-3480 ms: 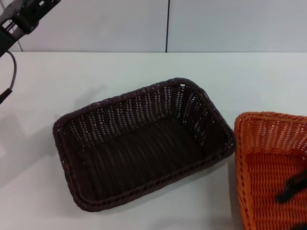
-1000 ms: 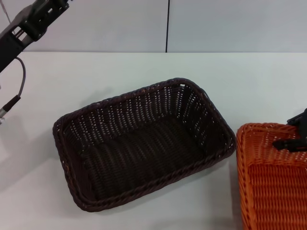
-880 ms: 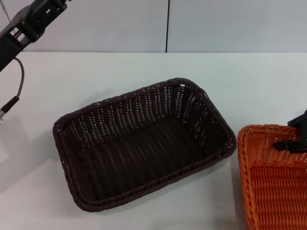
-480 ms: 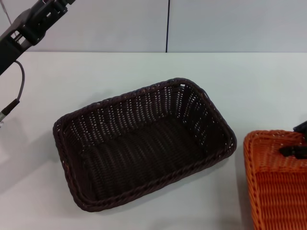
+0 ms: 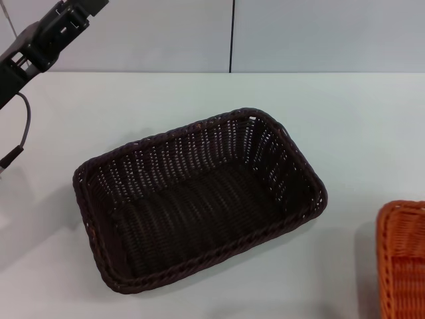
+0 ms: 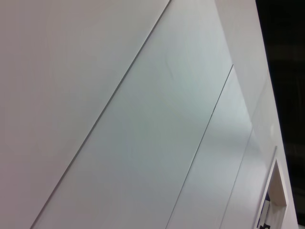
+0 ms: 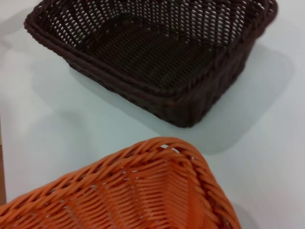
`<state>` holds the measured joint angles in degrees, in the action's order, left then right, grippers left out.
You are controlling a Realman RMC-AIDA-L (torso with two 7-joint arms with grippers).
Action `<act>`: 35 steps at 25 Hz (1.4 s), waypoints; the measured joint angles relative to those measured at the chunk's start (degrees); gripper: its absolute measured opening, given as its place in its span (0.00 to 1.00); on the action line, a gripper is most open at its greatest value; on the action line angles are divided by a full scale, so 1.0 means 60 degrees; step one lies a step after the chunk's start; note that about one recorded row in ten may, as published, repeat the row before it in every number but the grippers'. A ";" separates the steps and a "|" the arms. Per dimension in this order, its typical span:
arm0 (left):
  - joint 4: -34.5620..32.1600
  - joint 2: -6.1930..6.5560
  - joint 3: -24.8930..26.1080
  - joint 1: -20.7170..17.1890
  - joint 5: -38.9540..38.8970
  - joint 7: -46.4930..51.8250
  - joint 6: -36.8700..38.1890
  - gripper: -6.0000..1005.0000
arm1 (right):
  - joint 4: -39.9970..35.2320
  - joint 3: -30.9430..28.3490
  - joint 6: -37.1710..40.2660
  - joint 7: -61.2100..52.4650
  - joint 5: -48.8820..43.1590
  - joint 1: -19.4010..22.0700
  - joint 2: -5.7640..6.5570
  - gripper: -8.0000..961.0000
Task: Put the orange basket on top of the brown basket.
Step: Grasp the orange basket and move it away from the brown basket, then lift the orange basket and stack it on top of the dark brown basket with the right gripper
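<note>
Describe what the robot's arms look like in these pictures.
Only the left arm shows, at the head view's upper left: a black, boxy, angular housing with pale fittings or markings on its side. A thin dark cable loops down from it to a small plug-like end. Its fingers show at the view's top edge. The right arm and gripper appear in no view.

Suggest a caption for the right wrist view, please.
Orange basket corner in the foreground, brown basket beyond it on the white table.
</note>
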<state>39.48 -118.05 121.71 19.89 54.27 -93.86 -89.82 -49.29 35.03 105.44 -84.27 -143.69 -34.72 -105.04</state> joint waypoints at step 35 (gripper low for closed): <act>-0.0277 0.0223 0.0649 -0.0383 0.0074 -0.0309 0.0151 0.86 | 0.1235 -0.4578 -0.0365 0.0239 0.4392 0.1866 0.0776 0.17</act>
<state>37.82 -116.71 125.60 17.59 54.71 -95.72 -88.92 -41.89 7.56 103.25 -82.83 -117.34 -23.52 -100.39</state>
